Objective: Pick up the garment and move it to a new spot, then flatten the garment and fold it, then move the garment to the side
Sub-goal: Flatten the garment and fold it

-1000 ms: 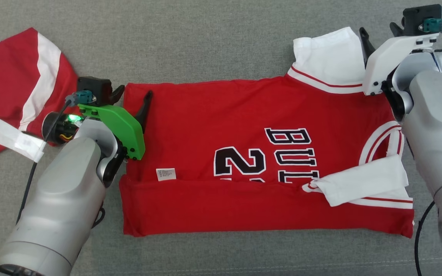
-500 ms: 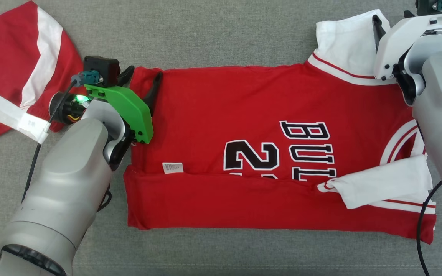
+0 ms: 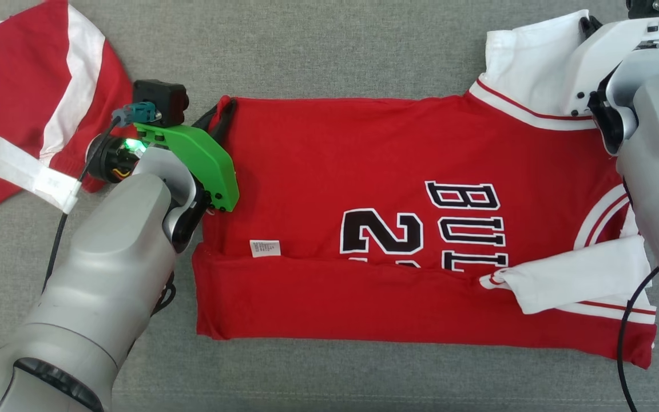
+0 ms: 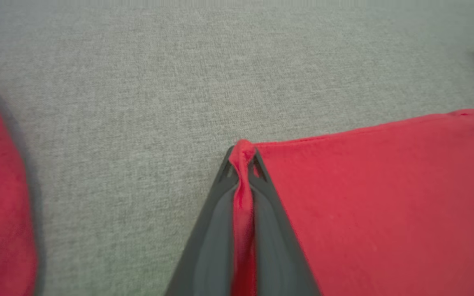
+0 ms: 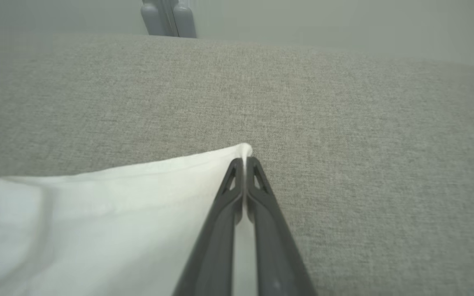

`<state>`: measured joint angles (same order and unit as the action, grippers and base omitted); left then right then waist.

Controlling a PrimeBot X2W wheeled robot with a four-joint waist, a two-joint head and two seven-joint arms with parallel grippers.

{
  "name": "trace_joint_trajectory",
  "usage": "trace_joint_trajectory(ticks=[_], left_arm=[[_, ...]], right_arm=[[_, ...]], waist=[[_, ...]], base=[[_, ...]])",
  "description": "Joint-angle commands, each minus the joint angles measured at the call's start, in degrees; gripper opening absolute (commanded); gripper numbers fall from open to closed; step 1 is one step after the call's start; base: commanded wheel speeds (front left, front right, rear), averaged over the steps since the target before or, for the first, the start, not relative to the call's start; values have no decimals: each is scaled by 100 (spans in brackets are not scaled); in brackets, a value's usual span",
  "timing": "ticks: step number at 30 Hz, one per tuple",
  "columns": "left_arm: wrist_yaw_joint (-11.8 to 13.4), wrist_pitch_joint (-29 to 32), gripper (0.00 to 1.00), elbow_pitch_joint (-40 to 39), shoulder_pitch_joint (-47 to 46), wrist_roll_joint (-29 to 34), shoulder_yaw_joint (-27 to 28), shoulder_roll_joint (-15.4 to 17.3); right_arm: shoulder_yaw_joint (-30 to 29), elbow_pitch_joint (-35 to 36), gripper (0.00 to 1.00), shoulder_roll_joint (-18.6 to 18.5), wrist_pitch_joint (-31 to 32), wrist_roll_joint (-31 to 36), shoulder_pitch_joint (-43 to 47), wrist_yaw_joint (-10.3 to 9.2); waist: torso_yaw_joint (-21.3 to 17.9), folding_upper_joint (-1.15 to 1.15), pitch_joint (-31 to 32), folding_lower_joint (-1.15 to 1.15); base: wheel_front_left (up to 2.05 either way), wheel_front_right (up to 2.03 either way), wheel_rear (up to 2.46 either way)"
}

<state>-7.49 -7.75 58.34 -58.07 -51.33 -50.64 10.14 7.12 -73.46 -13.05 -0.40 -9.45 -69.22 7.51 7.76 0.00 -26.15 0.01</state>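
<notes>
A red jersey [image 3: 375, 171] lies spread sideways on a grey cloth surface [image 3: 329, 51], gripped at both ends of its far edge. The left claw [image 3: 221, 117] is clamped on the far hem corner. In the left wrist view, a ridge of red cloth is squeezed between its two dark fingers [image 4: 212, 238] and bulges just past the tips. The right claw [image 3: 586, 26] is closed on the outer corner of the jersey's white far sleeve [image 3: 527, 54]. The right wrist view shows its fingers pressed together, with the white corner poking out beyond them.

Between the two claws the jersey's far edge runs nearly straight along the red body, then steps outward at the white sleeve. On the robot's side of both claws, the near long edge is folded up in a band [image 3: 364, 303] that covers the lower part of the black lettering [image 3: 421, 229]. A small white label [image 3: 265, 248] sits just above that fold, toward the robot from the left claw. The white near sleeve [image 3: 575, 274] lies across the band, toward the robot from the right claw.

Left of the left claw, apart from the jersey, rests a second red-and-white cloth [image 3: 20, 103]. A white strip [image 3: 29, 171] hangs on the black cable [image 3: 58, 240] beside the left arm. Beyond the right claw, past the surface's far edge, stands a grey post [image 5: 169, 18].
</notes>
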Motion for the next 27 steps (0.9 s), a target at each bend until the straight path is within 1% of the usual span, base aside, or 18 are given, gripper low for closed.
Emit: trace_joint_trajectory(ticks=[1, 9, 15, 22, 25, 27], left_arm=[[1, -98, 0, 19, 33, -92, -28, 56], [1, -474, 0, -63, 315, -369, -196, 95], [1, -679, 0, -182, 621, -422, -248, 158], [1, -742, 0, -352, 1016, -305, -154, 296], [3, -742, 0, -467, 1194, -225, 20, 328], [28, -743, 0, -548, 1314, -122, 150, 359]], right_arm=[[-19, -15, 0, -25, -138, -39, 132, -3], [234, 148, 0, 28, -923, -308, 639, -3], [736, 609, 0, -30, -1315, -683, 1318, -3], [1257, 1676, 0, -283, -1461, -1391, 2315, -3], [1378, 2216, 0, -437, -1482, -1568, 2746, -3], [1361, 2669, 0, -565, -1479, -1667, 3042, -3]], waist=[[-40, 0, 140, -1], [-197, 0, 671, -1], [-289, 0, 1036, -1], [-402, 0, 1366, -1], [-436, 0, 1464, -1], [-460, 0, 1505, -1]], base=[[0, 0, 0], [0, 0, 0], [0, 0, 0], [0, 0, 0], [0, 0, 0], [0, 0, 0]])
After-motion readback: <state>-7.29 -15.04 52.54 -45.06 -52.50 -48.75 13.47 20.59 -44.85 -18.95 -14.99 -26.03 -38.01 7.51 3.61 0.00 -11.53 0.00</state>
